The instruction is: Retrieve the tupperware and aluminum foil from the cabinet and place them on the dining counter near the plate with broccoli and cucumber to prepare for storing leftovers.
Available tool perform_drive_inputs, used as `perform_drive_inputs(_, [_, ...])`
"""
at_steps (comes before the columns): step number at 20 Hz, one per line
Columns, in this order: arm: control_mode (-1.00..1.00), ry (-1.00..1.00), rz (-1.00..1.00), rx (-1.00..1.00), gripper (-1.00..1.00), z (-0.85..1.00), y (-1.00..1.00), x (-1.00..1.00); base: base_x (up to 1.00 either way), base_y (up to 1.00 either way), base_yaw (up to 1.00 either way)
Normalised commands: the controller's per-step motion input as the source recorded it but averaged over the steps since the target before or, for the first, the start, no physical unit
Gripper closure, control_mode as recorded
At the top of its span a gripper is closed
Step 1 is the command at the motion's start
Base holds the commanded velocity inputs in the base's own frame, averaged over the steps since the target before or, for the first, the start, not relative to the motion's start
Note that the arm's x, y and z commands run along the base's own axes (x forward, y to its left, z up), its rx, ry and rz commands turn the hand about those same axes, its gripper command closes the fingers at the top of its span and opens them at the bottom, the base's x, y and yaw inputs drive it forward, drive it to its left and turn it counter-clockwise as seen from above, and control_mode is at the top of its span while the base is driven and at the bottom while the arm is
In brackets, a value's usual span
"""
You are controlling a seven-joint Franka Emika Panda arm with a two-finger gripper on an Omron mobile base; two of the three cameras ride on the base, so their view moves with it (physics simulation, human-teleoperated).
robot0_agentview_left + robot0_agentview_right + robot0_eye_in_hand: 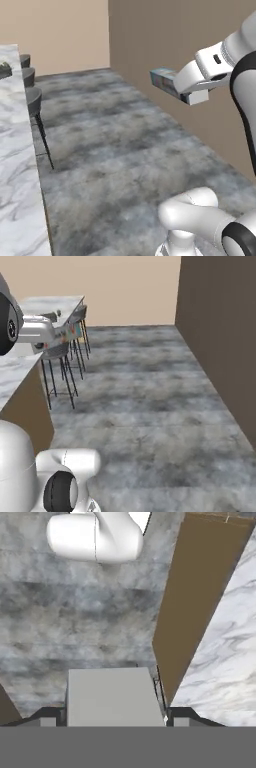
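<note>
Progress looks partial: the robot has one item in hand, away from any cabinet, and nothing from the cabinet can be made out on the dining counter.

Left base view: the gripper [186, 94] is clamped on a long box, most likely the aluminum foil box [169, 83], held high over the mottled grey floor [115, 150]. The box is slim and rectangular, its side printed teal and grey, one end projecting past the white hand. The tabletop [15, 165] of white, grey-veined marble runs along the left edge, with dark round stools [34, 97] on thin legs beside it. At its far end a small dark shape may be the plate, too small to tell.

Right base view: the gripper [64, 333] carries the box [72, 332] level with the marble tabletop [20, 363], near its edge above the stools [60, 351]. No tupperware is seen.

Hand view: the box [112, 696] shows as a flat grey face between the two finger tips [50, 714], which press its sides. Below lie the brown counter side panel [197, 597] and the marble top [225, 662]. Judging from this, placing the foil and fetching the tupperware remain.
</note>
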Motion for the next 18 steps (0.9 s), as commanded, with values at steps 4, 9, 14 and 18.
perform_drive_inputs(4, [1.0,0.0,0.0,0.0,1.0,0.0,0.0,0.0,1.0,-0.45,0.34])
perform_drive_inputs(9, [1.0,0.0,0.0,0.0,1.0,0.0,0.0,0.0,1.0,-0.48,0.32])
perform_drive_inputs(14, [1.0,0.0,0.0,0.0,1.0,0.0,0.0,0.0,1.0,-0.46,0.33])
perform_drive_inputs(18, [1.0,0.0,0.0,0.0,1.0,0.0,0.0,0.0,1.0,-0.49,0.32])
